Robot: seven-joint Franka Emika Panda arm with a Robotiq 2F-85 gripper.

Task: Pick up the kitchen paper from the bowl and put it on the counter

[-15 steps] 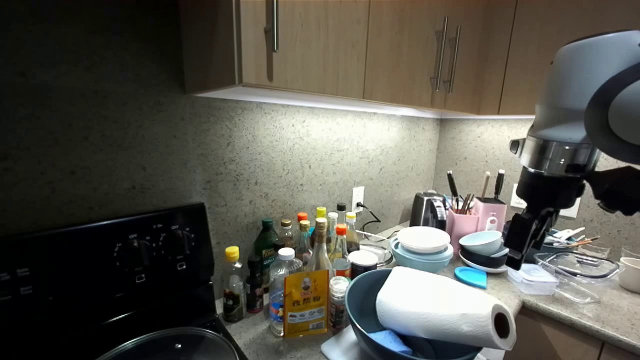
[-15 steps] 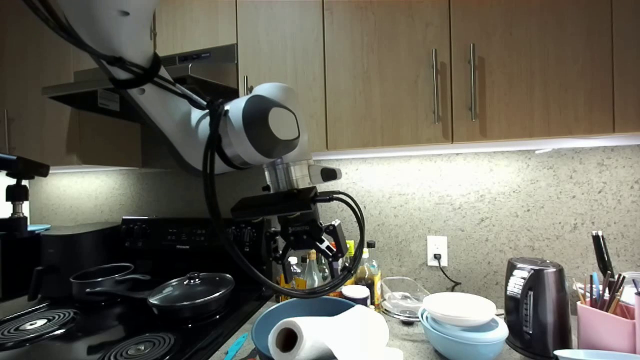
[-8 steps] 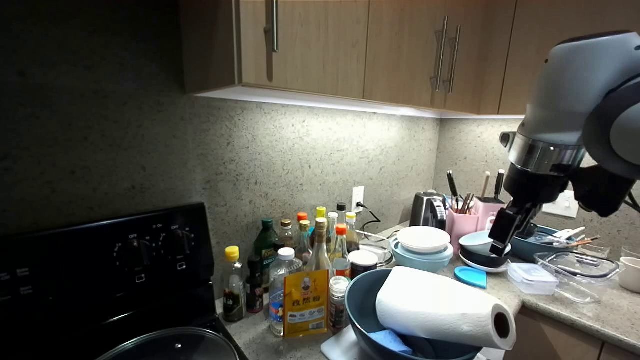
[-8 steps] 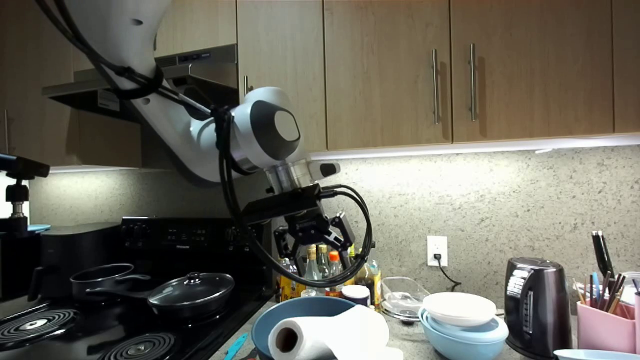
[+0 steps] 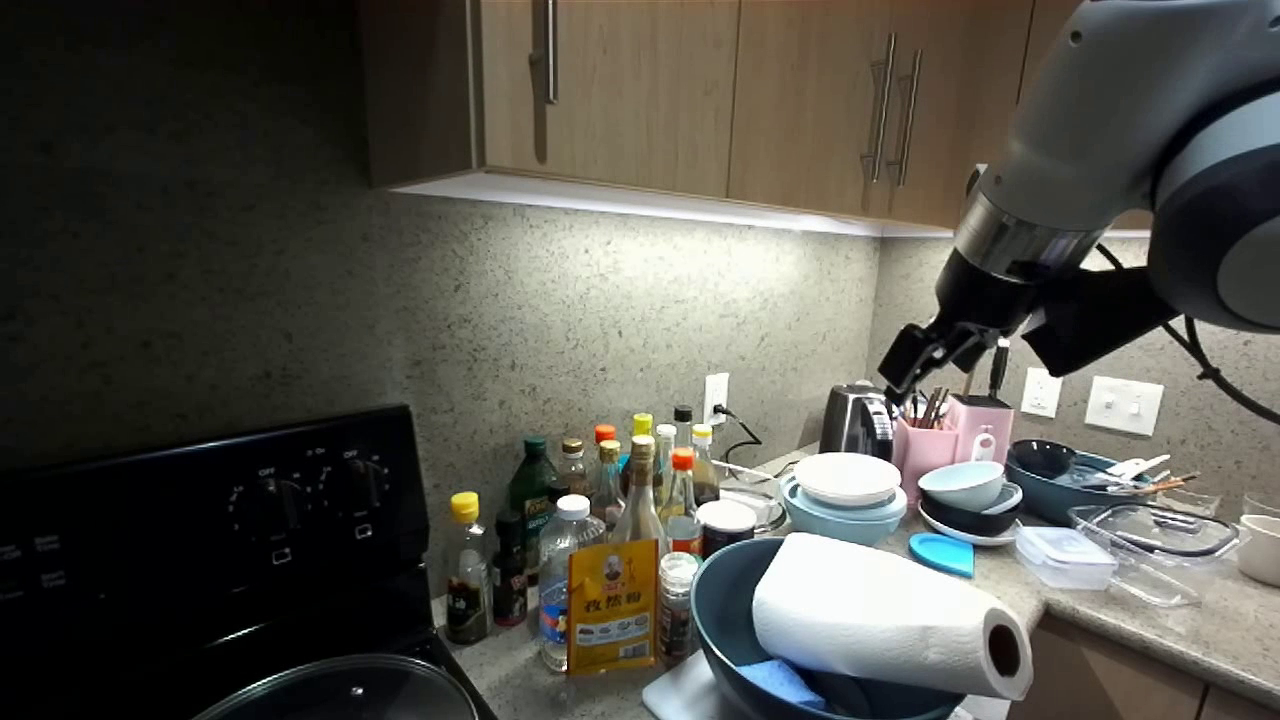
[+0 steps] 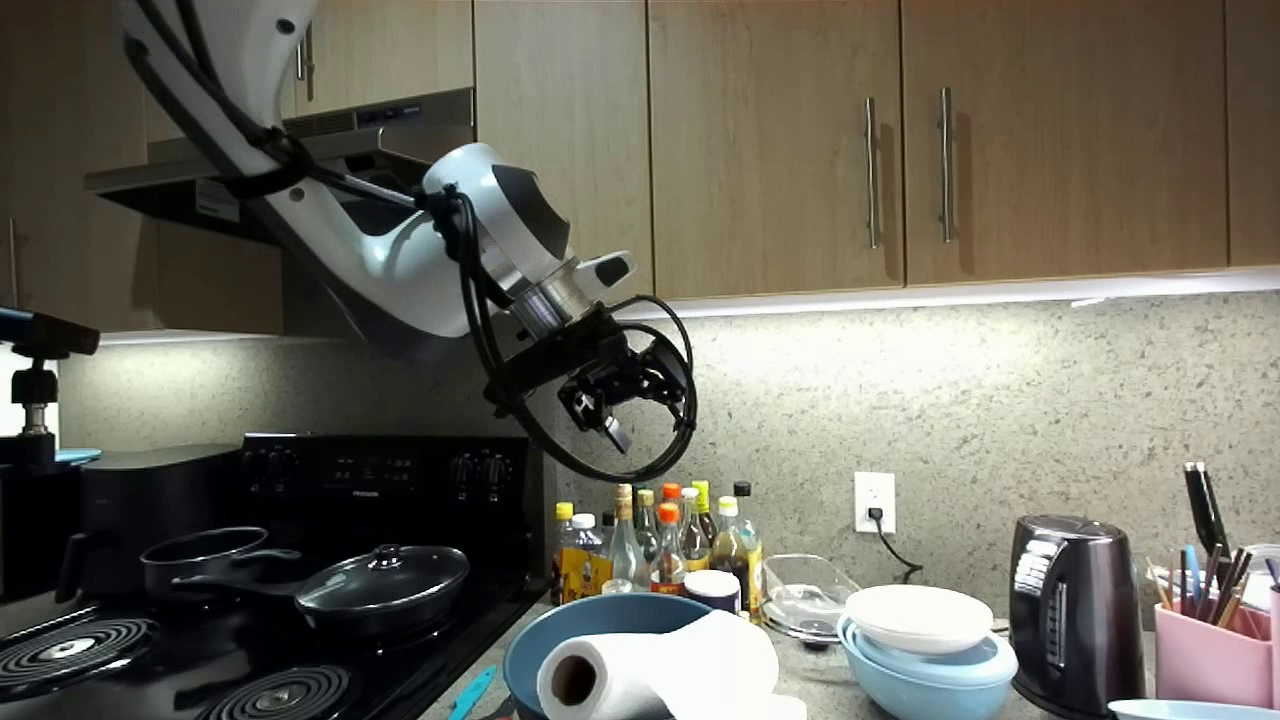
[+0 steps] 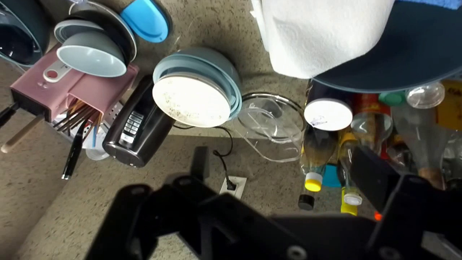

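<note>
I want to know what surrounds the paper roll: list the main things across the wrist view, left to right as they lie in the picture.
Pink knife block → dark kettle → white dish → kitchen paper → bowl, which runs off the right edge.

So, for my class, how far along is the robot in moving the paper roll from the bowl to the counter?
Done: apparently nothing yet; the paper roll lies in the bowl. In hand: nothing; the gripper is open, clear of the roll. Left: gripping it, lifting it out and setting it on the counter.
</note>
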